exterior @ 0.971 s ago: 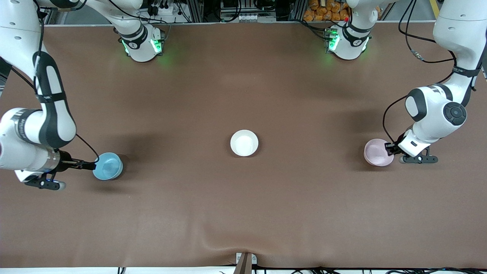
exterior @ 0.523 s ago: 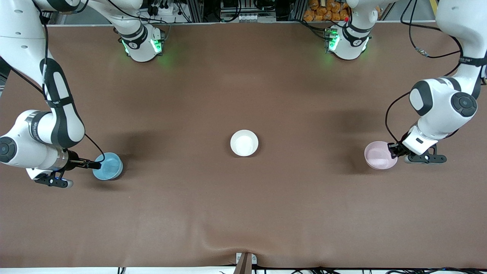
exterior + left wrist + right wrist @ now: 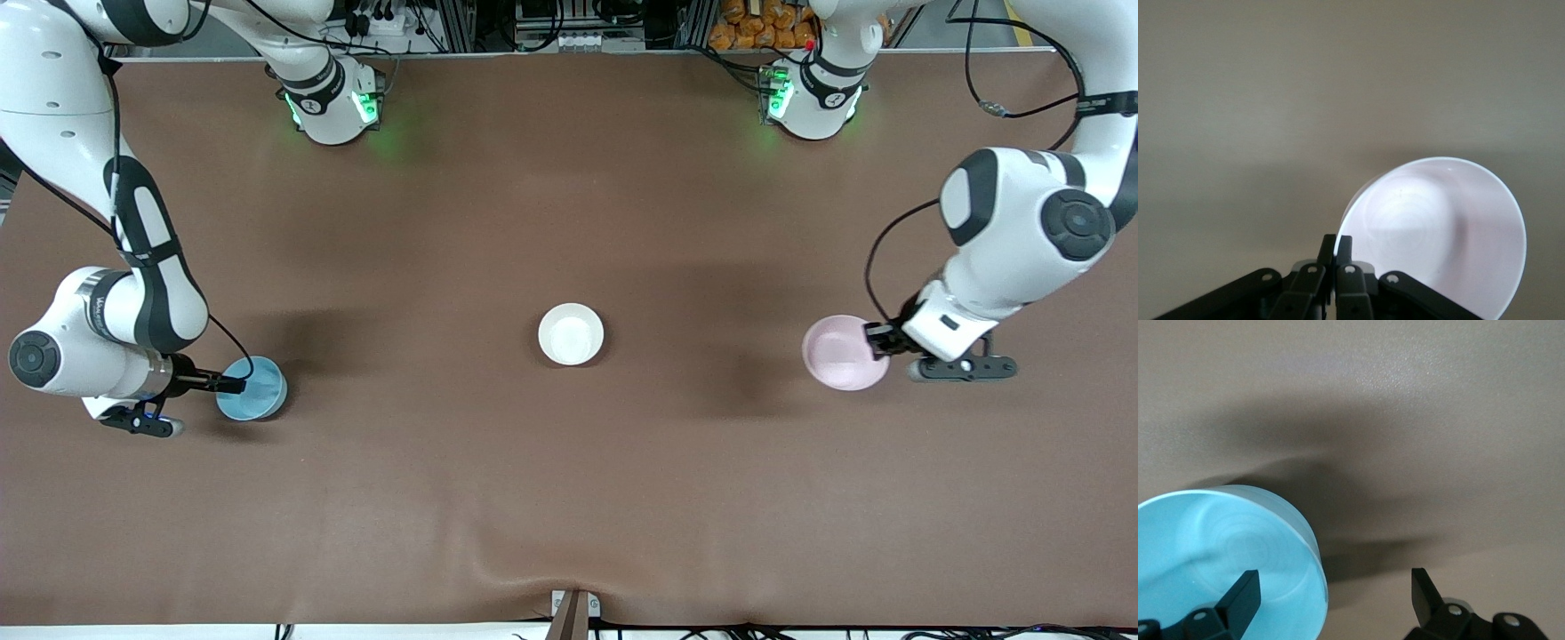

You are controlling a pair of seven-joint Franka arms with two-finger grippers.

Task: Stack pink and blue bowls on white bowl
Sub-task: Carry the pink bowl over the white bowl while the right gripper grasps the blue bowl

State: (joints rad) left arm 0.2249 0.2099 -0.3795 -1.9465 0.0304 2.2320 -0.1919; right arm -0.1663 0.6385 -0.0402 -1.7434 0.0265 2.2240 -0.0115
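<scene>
The white bowl (image 3: 571, 333) stands at the table's middle. My left gripper (image 3: 876, 340) is shut on the rim of the pink bowl (image 3: 838, 354) and holds it high above the cloth toward the left arm's end; in the left wrist view the left gripper (image 3: 1336, 245) pinches the rim of the pink bowl (image 3: 1438, 233). The blue bowl (image 3: 258, 391) rests on the table toward the right arm's end. My right gripper (image 3: 236, 385) is open at its rim. In the right wrist view the right gripper (image 3: 1335, 590) has one finger over the inside of the blue bowl (image 3: 1218, 553) and the other outside it.
Both arm bases (image 3: 333, 102) (image 3: 811, 98) stand with green lights at the table's edge farthest from the front camera. A small metal bracket (image 3: 571, 612) sits at the nearest edge. Brown cloth (image 3: 569, 498) covers the table.
My left gripper has lifted the pink bowl and carried it toward the white bowl. The right arm has shifted a little, its gripper still at the blue bowl's rim.
</scene>
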